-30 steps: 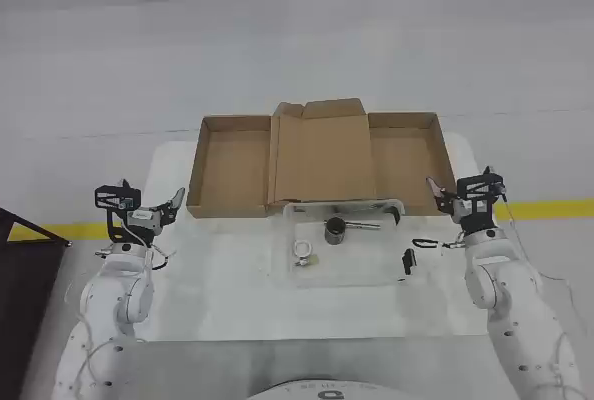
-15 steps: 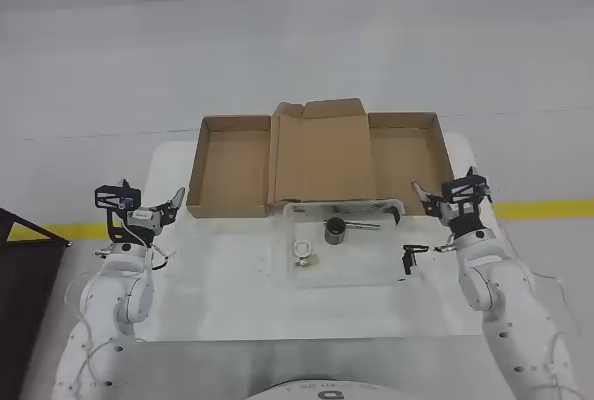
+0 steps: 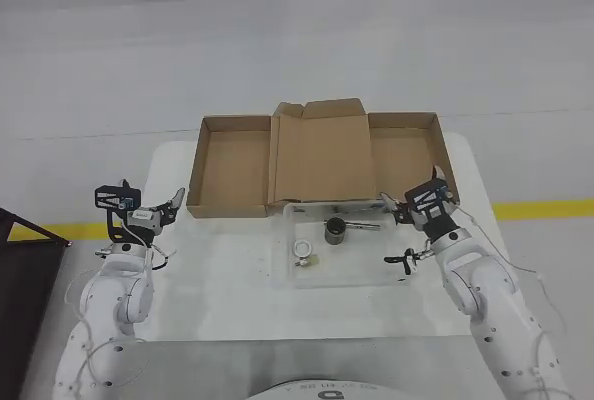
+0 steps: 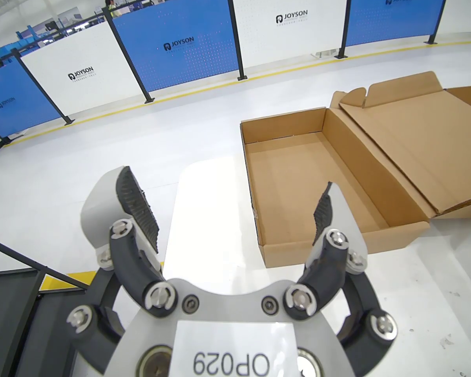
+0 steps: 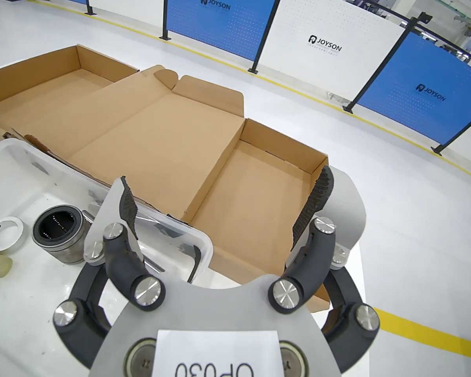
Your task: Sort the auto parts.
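Note:
A clear tray (image 3: 287,262) in the middle of the table holds a dark cylindrical bushing (image 3: 334,230), a white ring (image 3: 302,249), a thin metal rod (image 3: 365,224) and a black curved part (image 3: 393,212). My right gripper (image 3: 406,186) hangs open over the tray's right end, holding nothing. From its wrist I see the open gripper (image 5: 223,178), with the bushing (image 5: 59,233), the ring (image 5: 4,233) and the tray rim (image 5: 206,243) just beside it. My left gripper (image 3: 149,200) stays open and empty at the table's left edge, its fingertips (image 4: 135,198) towards the box.
An open cardboard box stands behind the tray, with a left compartment (image 3: 232,165), a right compartment (image 3: 409,155) and a flap (image 3: 322,150) folded across the middle. A small black part (image 3: 407,265) lies by the tray's right edge. White tabletop lies in front.
My right arm has swung left from the table's right edge to the tray's right end, still open. The left arm and the parts have not moved.

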